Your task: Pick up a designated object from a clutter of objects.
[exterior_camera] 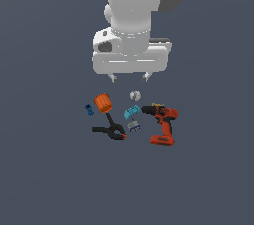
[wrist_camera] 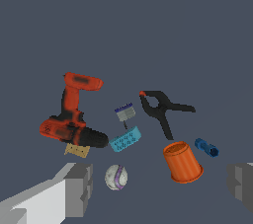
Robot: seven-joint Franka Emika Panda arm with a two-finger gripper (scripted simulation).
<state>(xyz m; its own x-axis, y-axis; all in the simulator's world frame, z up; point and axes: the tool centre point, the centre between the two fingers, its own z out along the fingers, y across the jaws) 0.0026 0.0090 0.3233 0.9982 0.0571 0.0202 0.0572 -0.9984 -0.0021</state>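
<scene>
The designated object is a small teal blocky piece (exterior_camera: 131,113) (wrist_camera: 125,140) lying in the middle of the clutter, between the orange ridged cylinder (exterior_camera: 103,103) (wrist_camera: 183,162) and the nose of the red-and-black drill (exterior_camera: 162,123) (wrist_camera: 72,117). My gripper (exterior_camera: 130,77) (wrist_camera: 159,183) hangs open above the clutter, apart from everything, with nothing between its fingers (wrist_camera: 79,188). The small grey ball (exterior_camera: 135,95) (wrist_camera: 116,177) lies just below the gripper.
A black spring clamp (exterior_camera: 111,130) (wrist_camera: 163,109) lies beside the cylinder. A small grey-and-purple block (exterior_camera: 133,126) (wrist_camera: 125,113) sits just past the teal piece. A tiny dark-blue piece (exterior_camera: 90,109) (wrist_camera: 206,147) lies at the exterior view's left. The floor is plain dark grey.
</scene>
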